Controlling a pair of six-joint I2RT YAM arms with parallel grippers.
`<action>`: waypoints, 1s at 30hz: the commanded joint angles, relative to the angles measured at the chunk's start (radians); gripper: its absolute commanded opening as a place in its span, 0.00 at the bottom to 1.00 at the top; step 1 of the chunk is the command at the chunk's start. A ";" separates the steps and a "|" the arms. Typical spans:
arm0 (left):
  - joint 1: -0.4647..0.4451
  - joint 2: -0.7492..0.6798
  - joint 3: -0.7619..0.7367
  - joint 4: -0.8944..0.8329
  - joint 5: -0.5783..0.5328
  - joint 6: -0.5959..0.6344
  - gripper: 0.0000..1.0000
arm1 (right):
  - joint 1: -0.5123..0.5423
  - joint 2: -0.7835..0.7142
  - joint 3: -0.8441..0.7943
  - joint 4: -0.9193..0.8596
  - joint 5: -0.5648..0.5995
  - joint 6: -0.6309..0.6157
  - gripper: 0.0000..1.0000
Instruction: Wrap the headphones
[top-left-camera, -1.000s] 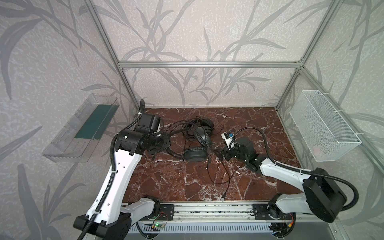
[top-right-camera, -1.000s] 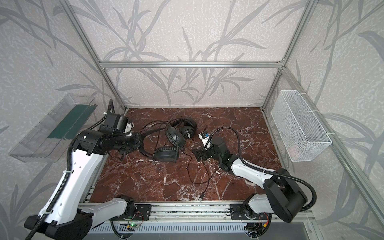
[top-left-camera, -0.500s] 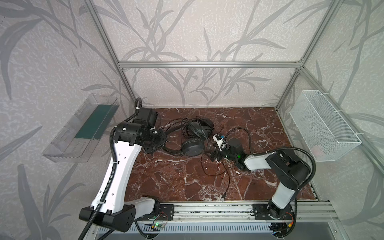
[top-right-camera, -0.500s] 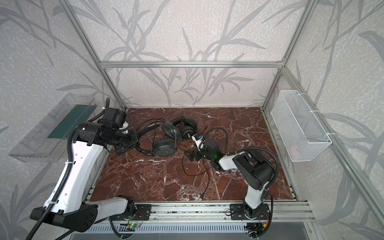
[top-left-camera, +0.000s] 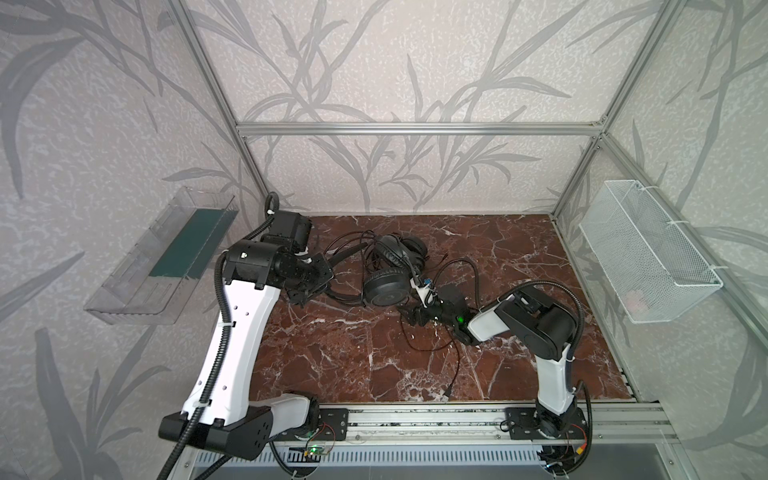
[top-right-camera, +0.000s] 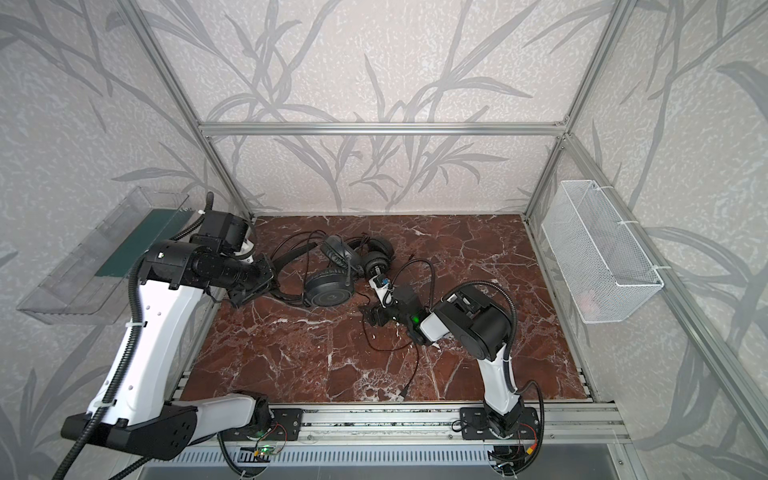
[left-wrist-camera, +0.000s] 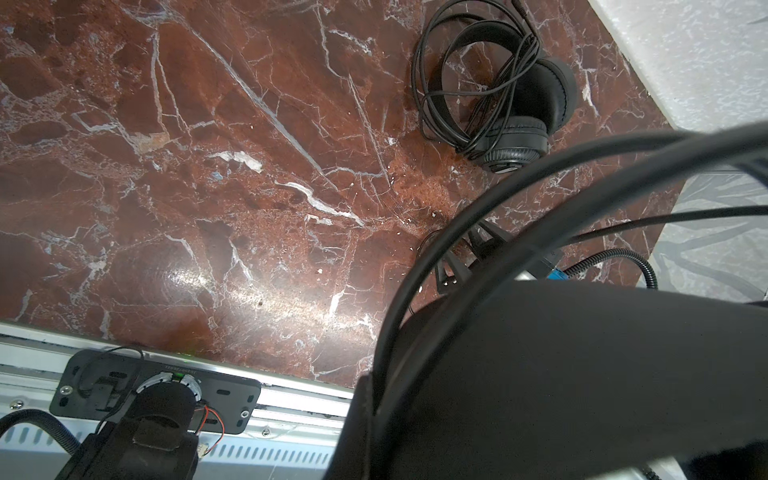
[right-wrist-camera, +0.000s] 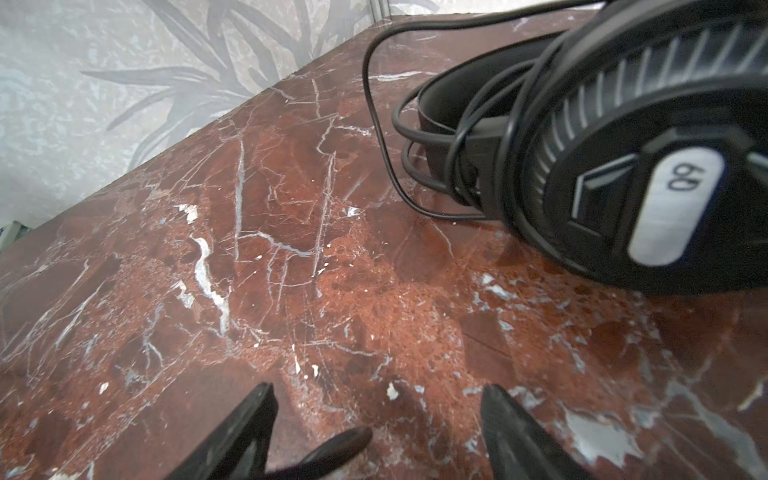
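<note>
Left claw (top-left-camera: 302, 296) clamps thin-wire-banded headphones (top-left-camera: 385, 286) (ridged round earcup (right-wrist-camera: 602, 104)); right claw (right-wrist-camera: 376, 392) open over veined marble (right-wrist-camera: 291, 249).

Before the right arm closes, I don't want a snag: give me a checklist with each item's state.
1. Left gripper shut on headband: ok.
2. Right gripper jaws apart, low over marble table: ok.
3. Loose cable between right jaws: cannot tell.
4. Loose cable wrapped: not ok, trails toward front rail.
5. Second headset clear of ridged earcup: cannot tell, they lie close.
</note>
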 joint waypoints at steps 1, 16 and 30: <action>0.010 0.001 0.051 0.012 0.046 -0.027 0.00 | 0.022 0.029 0.040 0.021 0.016 -0.015 0.64; 0.038 0.010 0.079 0.009 0.050 -0.035 0.00 | 0.027 0.070 0.071 -0.008 -0.024 0.005 0.25; 0.113 0.040 0.099 -0.012 -0.102 -0.055 0.00 | 0.250 -0.238 0.017 -0.484 0.141 -0.174 0.00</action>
